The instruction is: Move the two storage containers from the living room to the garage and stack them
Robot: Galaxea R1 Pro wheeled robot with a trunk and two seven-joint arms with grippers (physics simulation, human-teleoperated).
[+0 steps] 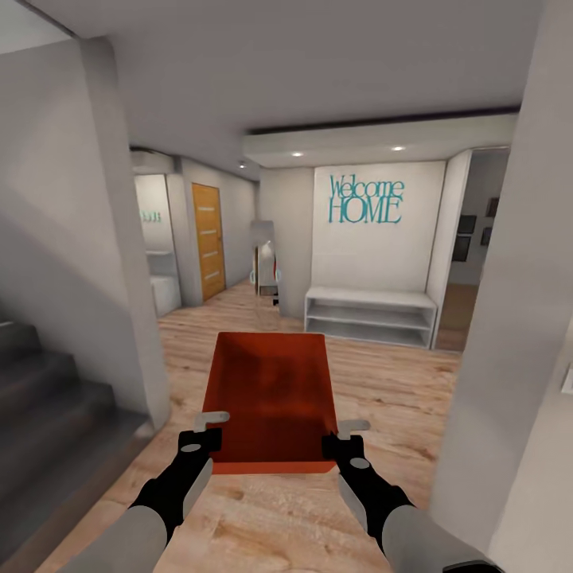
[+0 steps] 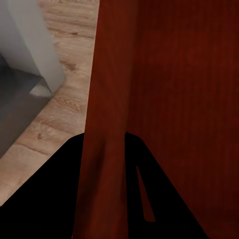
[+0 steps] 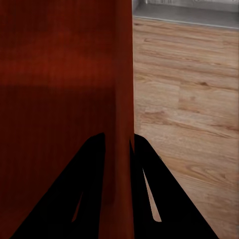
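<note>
One orange-red storage container (image 1: 270,398) hangs in front of me above the light wood plank floor, open side up and empty. My left gripper (image 1: 208,434) is shut on its left wall near the front corner, and my right gripper (image 1: 341,439) is shut on its right wall. In the left wrist view the container wall (image 2: 107,149) runs between the dark fingers (image 2: 59,194). The right wrist view shows the same: the wall (image 3: 119,149) is pinched between the two fingers (image 3: 89,189).
Grey stairs (image 1: 48,398) descend at the left beside a grey wall (image 1: 119,263). A grey pillar (image 1: 509,318) stands close on the right. Ahead are a white bench shelf (image 1: 370,314) under a "Welcome HOME" sign (image 1: 366,199), and a wooden door (image 1: 208,239) down the hallway.
</note>
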